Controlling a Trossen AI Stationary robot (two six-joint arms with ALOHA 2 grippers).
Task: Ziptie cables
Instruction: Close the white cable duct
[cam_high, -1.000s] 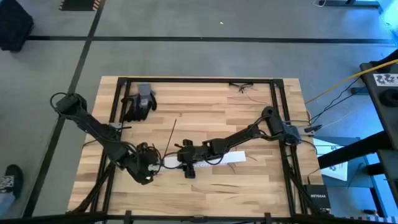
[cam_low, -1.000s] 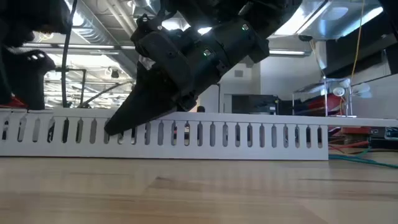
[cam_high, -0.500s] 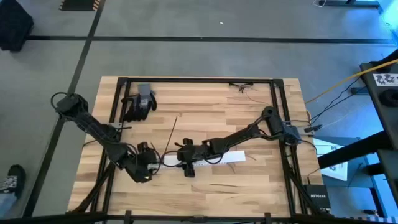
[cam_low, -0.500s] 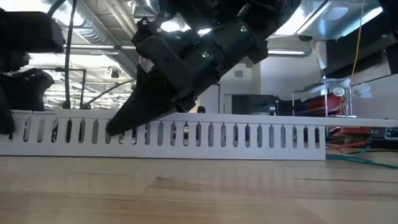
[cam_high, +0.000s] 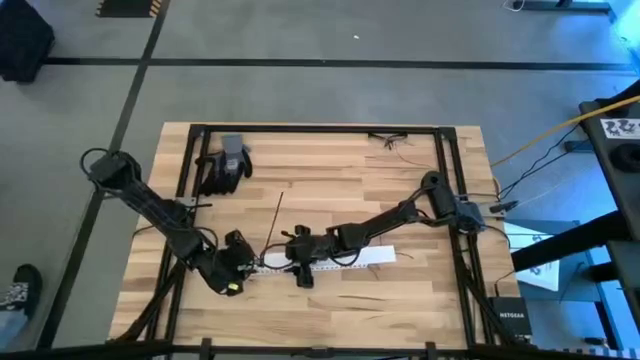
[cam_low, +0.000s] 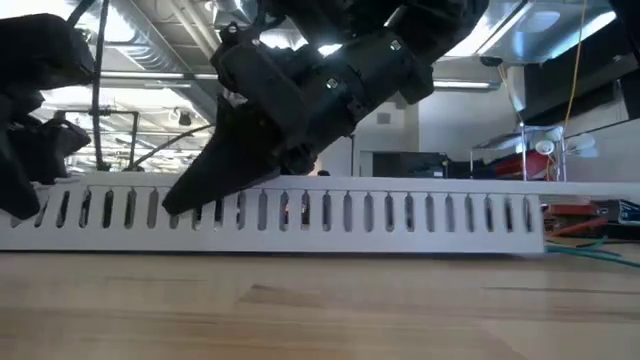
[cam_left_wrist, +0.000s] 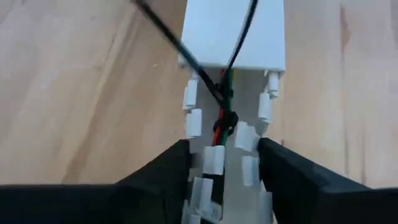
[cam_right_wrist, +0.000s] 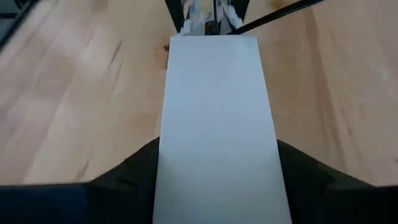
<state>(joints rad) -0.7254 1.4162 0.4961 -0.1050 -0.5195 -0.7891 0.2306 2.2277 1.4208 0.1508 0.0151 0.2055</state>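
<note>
A long white slotted duct (cam_high: 330, 260) lies on the wooden table, with a flat lid (cam_right_wrist: 217, 106) over most of it. The cables (cam_left_wrist: 222, 102), thin black, red and green strands, run inside its uncovered left end, tied by a small black knot (cam_left_wrist: 228, 119). One dark strand (cam_high: 274, 220) trails out toward the far edge. My left gripper (cam_high: 240, 266) is at the duct's left end. My right gripper (cam_high: 300, 268) is shut on the duct just right of it. My left gripper has the duct's open left end between its two fingers (cam_left_wrist: 163, 174), one against each slotted side wall (cam_left_wrist: 194, 121). The fingers slant steeply down onto the duct, coming from the table's left. The duct rests on the table. My right gripper pinches the lidded duct across its width, one finger (cam_right_wrist: 134, 171) on each long side of the lid (cam_right_wrist: 217, 155). In the low view the fingers (cam_low: 205, 185) slant down onto the duct from the right. The duct stays on the table.
A black and grey glove (cam_high: 225, 165) lies at the far left of the table. Small dark wire bits (cam_high: 388, 140) sit near the far edge. Black frame bars (cam_high: 320, 129) border the tabletop. Bare wood lies in front of the duct.
My left gripper has moved a little toward the far edge and onto the duct's left end. The duct has slid slightly toward the table's right edge along its own length. My right gripper has kept its hold.
</note>
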